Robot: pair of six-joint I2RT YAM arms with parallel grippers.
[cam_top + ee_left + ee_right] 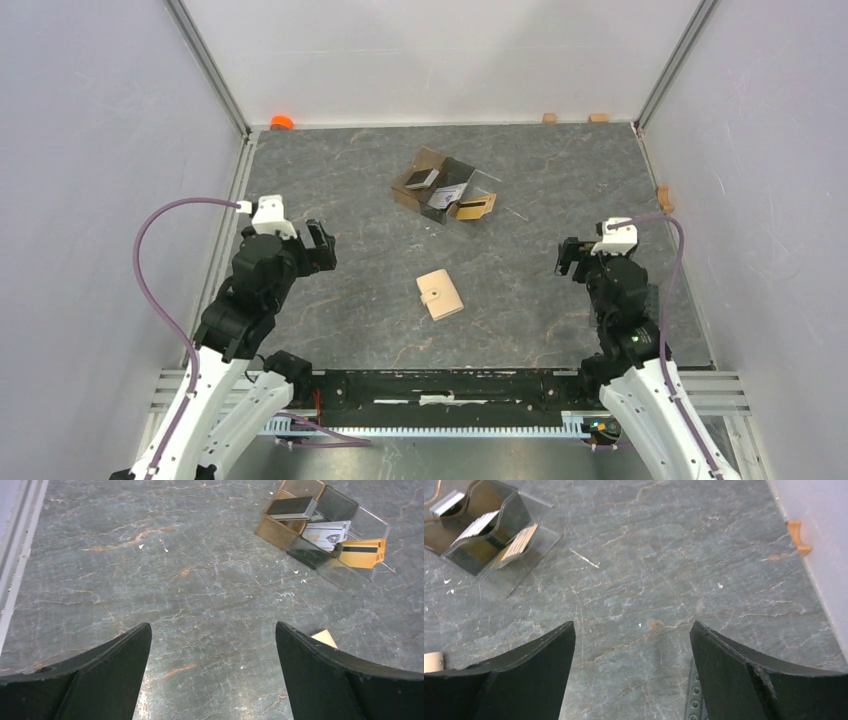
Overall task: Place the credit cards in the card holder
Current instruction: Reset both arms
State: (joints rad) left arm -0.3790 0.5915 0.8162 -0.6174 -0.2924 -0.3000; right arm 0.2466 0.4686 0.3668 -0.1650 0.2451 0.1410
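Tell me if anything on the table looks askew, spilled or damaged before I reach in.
Nothing looks spilled or broken. The clear divided box sits diagonal on the table, with credit cards standing in its compartments. The card holder lies closed and skewed mid-table. Small white flecks dot the surface.

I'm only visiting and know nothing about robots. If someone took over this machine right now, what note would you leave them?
Grippers: the left gripper and the right gripper are both open and empty, one at each side of the table.
Things: the credit cards sit in dark, silver and orange stacks in the clear divided box at the far middle. The card holder lies apart from the box, nearer the arms, and looks closed.
Done: nothing yet.
Left: open the holder, fetch the cards and slot them in.
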